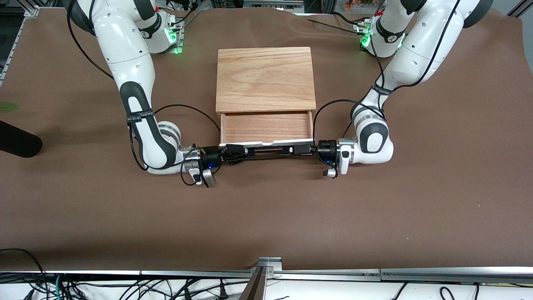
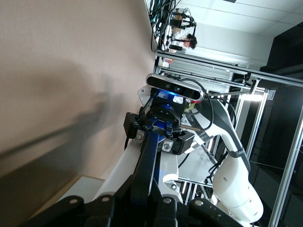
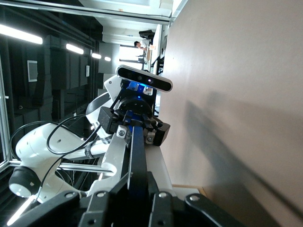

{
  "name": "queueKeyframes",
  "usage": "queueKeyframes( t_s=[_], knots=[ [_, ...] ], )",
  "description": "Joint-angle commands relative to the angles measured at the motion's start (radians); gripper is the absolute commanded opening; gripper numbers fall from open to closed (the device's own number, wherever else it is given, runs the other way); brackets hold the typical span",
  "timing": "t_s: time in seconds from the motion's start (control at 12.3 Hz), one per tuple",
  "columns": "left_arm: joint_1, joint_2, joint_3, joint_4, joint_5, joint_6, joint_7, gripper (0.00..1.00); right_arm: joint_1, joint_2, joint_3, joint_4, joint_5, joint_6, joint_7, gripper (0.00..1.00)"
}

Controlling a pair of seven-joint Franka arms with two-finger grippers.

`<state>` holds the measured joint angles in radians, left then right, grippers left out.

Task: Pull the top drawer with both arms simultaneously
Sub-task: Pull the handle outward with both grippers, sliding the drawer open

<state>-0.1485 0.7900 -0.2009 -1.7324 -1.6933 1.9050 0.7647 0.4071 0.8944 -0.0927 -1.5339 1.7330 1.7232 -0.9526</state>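
On the top drawer [image 1: 266,127] handle [image 1: 268,151], both end effectors clamp.

The inner part of the reddish-brown wooden top drawer [image 1: 266,127] is hidden under the light oak cabinet lid [image 1: 265,78]. Both white jointed arms are cut off at the front view's top edge, and the long black wire handle [image 1: 270,151] is seemingly covered at its ends

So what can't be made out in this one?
- Front view: the cabinet lid hides the drawer's back part.
- Front view: the handle and both grippers hide the drawer's face.
- Wrist views: left gripper and right gripper are cut off by the frame edge.
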Motion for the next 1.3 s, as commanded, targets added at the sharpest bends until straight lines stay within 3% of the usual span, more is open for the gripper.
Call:
queueKeyframes(
  t_s=[0.0, 0.41, 0.57, 0.65, 0.73, 0.81, 0.89, 0.98, 1.22],
  knots=[
    [0.009, 0.021, 0.026, 0.056, -0.005, 0.011, -0.222, 0.00, -0.085, 0.030, -0.032, 0.115, 0.042, 0.022, 0.055, 0.00],
    [0.009, 0.023, 0.031, 0.054, -0.008, 0.009, -0.228, 0.00, -0.087, 0.072, -0.032, 0.202, 0.042, 0.085, 0.101, 0.00],
    [0.010, 0.020, 0.031, 0.040, -0.008, 0.006, -0.219, 0.42, -0.088, 0.075, -0.032, 0.210, 0.042, 0.098, 0.101, 0.00],
    [0.010, 0.018, 0.031, 0.037, -0.008, 0.005, -0.212, 0.48, -0.087, 0.077, -0.032, 0.210, 0.043, 0.108, 0.101, 0.00],
    [0.012, 0.017, 0.032, 0.036, -0.008, 0.003, -0.211, 0.68, -0.087, 0.078, -0.032, 0.210, 0.042, 0.111, 0.101, 0.01],
    [0.012, 0.015, 0.031, 0.028, -0.008, 0.003, -0.209, 1.00, -0.088, 0.078, -0.032, 0.209, 0.040, 0.105, 0.101, 0.18],
    [0.014, 0.014, 0.032, 0.024, -0.008, 0.003, -0.215, 1.00, -0.088, 0.078, -0.032, 0.207, 0.039, 0.105, 0.098, 0.95],
    [0.015, 0.014, 0.032, 0.024, -0.008, 0.002, -0.229, 1.00, -0.088, 0.078, -0.032, 0.205, 0.037, 0.102, 0.097, 1.00],
    [0.020, 0.009, 0.052, 0.027, -0.003, -0.001, -0.252, 1.00, -0.087, 0.067, -0.050, 0.209, -0.010, 0.111, 0.101, 1.00]
  ],
)
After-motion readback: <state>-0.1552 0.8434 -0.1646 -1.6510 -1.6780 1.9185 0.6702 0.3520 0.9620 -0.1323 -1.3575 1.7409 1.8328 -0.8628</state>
